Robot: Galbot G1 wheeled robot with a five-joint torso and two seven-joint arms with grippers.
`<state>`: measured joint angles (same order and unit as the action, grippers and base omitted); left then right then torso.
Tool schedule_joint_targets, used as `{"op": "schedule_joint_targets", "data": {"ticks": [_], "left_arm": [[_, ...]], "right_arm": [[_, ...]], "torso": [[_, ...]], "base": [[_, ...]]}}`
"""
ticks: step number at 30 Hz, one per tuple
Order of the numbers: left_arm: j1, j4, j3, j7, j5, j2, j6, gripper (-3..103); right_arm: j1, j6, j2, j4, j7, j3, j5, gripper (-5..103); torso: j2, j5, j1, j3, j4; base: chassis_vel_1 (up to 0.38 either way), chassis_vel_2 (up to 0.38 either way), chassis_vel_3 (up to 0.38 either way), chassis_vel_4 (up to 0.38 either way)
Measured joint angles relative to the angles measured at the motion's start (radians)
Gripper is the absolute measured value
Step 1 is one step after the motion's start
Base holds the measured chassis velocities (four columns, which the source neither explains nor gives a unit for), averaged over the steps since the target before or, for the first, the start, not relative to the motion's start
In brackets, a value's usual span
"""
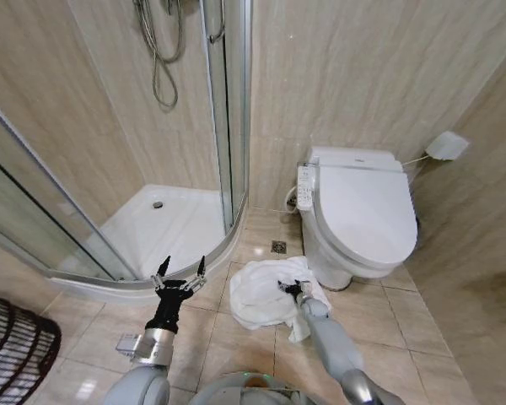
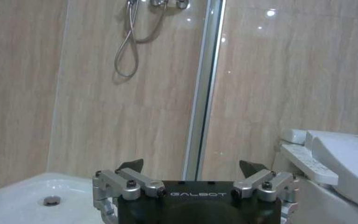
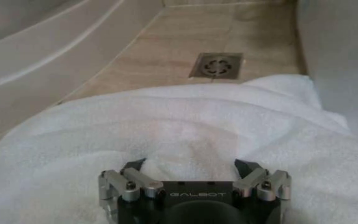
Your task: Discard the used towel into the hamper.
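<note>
The used towel [image 1: 255, 295] is a crumpled white heap on the tiled floor, just in front of the toilet. My right gripper [image 1: 288, 288] is down on the towel's middle. In the right wrist view that gripper [image 3: 189, 164] is open, with its fingertips [image 3: 135, 164] pressed into the white cloth [image 3: 185, 126]. My left gripper [image 1: 182, 273] stands open and empty, pointing forward beside the shower's curved sill; it shows open in the left wrist view [image 2: 191, 164] too. The hamper [image 1: 13, 350], with dark ribs and hoops, sits on the floor at the near left.
A white toilet [image 1: 363, 211] stands to the right of the towel, close to the right arm. The shower tray [image 1: 169, 224] with its glass door [image 1: 232, 110] lies to the left. A floor drain [image 1: 278, 246] is just beyond the towel. Bare tiles lie between the towel and the hamper.
</note>
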<state>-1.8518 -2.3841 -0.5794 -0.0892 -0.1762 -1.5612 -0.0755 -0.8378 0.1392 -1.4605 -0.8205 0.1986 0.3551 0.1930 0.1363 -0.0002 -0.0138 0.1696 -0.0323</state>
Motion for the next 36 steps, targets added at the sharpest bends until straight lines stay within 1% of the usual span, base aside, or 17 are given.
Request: {"op": "schedule_joint_targets", "data": {"ticks": [2, 5, 7, 9, 10, 13, 14, 18, 20, 22, 23, 25, 26, 30, 31, 33, 36], "left_arm": [[0.0, 0.0, 0.0, 0.0, 0.0, 0.0, 0.0, 100], [0.0, 0.0, 0.0, 0.0, 0.0, 0.0, 0.0, 100], [0.0, 0.0, 0.0, 0.0, 0.0, 0.0, 0.0, 100], [0.0, 0.0, 0.0, 0.0, 0.0, 0.0, 0.0, 100], [0.0, 0.0, 0.0, 0.0, 0.0, 0.0, 0.0, 100], [0.0, 0.0, 0.0, 0.0, 0.0, 0.0, 0.0, 100], [0.0, 0.0, 0.0, 0.0, 0.0, 0.0, 0.0, 100], [0.0, 0.0, 0.0, 0.0, 0.0, 0.0, 0.0, 100], [0.0, 0.0, 0.0, 0.0, 0.0, 0.0, 0.0, 100], [0.0, 0.0, 0.0, 0.0, 0.0, 0.0, 0.0, 100], [0.0, 0.0, 0.0, 0.0, 0.0, 0.0, 0.0, 100], [0.0, 0.0, 0.0, 0.0, 0.0, 0.0, 0.0, 100], [0.0, 0.0, 0.0, 0.0, 0.0, 0.0, 0.0, 100], [0.0, 0.0, 0.0, 0.0, 0.0, 0.0, 0.0, 100], [0.0, 0.0, 0.0, 0.0, 0.0, 0.0, 0.0, 100], [0.0, 0.0, 0.0, 0.0, 0.0, 0.0, 0.0, 100], [0.0, 0.0, 0.0, 0.0, 0.0, 0.0, 0.0, 100]], "right_arm": [[0.003, 0.002, -0.002, -0.002, 0.008, -0.004, 0.002, 87], [0.004, 0.001, 0.0, -0.004, 0.012, -0.008, 0.004, 79], [0.004, 0.0, 0.001, -0.005, 0.013, -0.009, 0.006, 79], [0.004, -0.006, 0.002, -0.005, 0.016, -0.009, 0.007, 71], [0.004, -0.006, 0.002, -0.005, 0.016, -0.009, 0.007, 71], [-0.002, -0.024, 0.002, -0.003, 0.037, 0.003, 0.006, 60], [-0.002, -0.024, 0.002, -0.003, 0.037, 0.003, 0.006, 60], [-0.007, -0.032, 0.006, -0.004, 0.04, 0.008, 0.006, 44], [-0.008, -0.032, 0.007, -0.004, 0.04, 0.008, 0.006, 44], [-0.011, -0.032, 0.012, -0.014, 0.041, 0.007, 0.011, 36], [-0.011, -0.032, 0.012, -0.014, 0.041, 0.007, 0.011, 36], [-0.021, -0.031, 0.019, -0.038, 0.045, 0.001, 0.022, 27], [-0.021, -0.031, 0.019, -0.038, 0.045, 0.001, 0.022, 27], [-0.045, -0.021, 0.028, -0.092, 0.051, -0.004, 0.041, 13], [-0.045, -0.021, 0.028, -0.092, 0.051, -0.004, 0.041, 13], [-0.065, -0.019, 0.032, -0.138, 0.051, -0.004, 0.06, 7], [-0.08, -0.019, 0.036, -0.177, 0.051, -0.004, 0.069, 5]], "torso": [[0.0, 0.0001, 0.0, 0.0, 0.0], [0.0, 0.0001, 0.0, 0.0, -0.0001], [0.0, 0.0001, 0.0, 0.0, 0.0], [0.0, 0.0001, 0.0, 0.0, 0.0], [0.0, 0.0001, 0.0, 0.0, 0.0], [0.0, 0.0002, 0.0, 0.0, -0.0001], [0.0, 0.0002, 0.0, 0.0, -0.0001], [0.0, 0.0002, 0.0, 0.0, -0.0001], [0.0, 0.0002, 0.0, 0.0, -0.0001], [0.0, 0.0002, 0.0, 0.0, -0.0001], [0.0, 0.0002, 0.0, 0.0, -0.0001], [0.0, 0.0002, 0.0, 0.0, -0.0001], [0.0, 0.0002, 0.0, 0.0, -0.0001], [0.0, 0.0002, 0.0, 0.0, -0.0001], [0.0, 0.0002, 0.0, 0.0, -0.0001], [0.0, 0.0001, 0.0, 0.0, -0.0001], [0.0, 0.0002, 0.0, 0.0, 0.0]], "base": [[0.0, 0.0, 0.0, 0.0], [0.0, 0.0, 0.0, 0.0], [0.0, 0.0, 0.0, 0.0], [0.0, 0.0, 0.0, 0.0], [0.0, 0.0, 0.0, 0.0], [0.0, 0.0, 0.0, 0.0], [0.0, 0.0, 0.0, 0.0], [0.0, 0.0, 0.0, 0.0], [0.0, 0.0, 0.0, 0.0], [0.0, 0.0, 0.0, 0.0], [0.0, 0.0, 0.0, 0.0], [0.0, 0.0, 0.0, 0.0], [0.0, 0.0, 0.0, 0.0], [0.0, 0.0, 0.0, 0.0], [0.0, 0.0, 0.0, 0.0], [0.0, 0.0, 0.0, 0.0], [0.0, 0.0, 0.0, 0.0]]}}
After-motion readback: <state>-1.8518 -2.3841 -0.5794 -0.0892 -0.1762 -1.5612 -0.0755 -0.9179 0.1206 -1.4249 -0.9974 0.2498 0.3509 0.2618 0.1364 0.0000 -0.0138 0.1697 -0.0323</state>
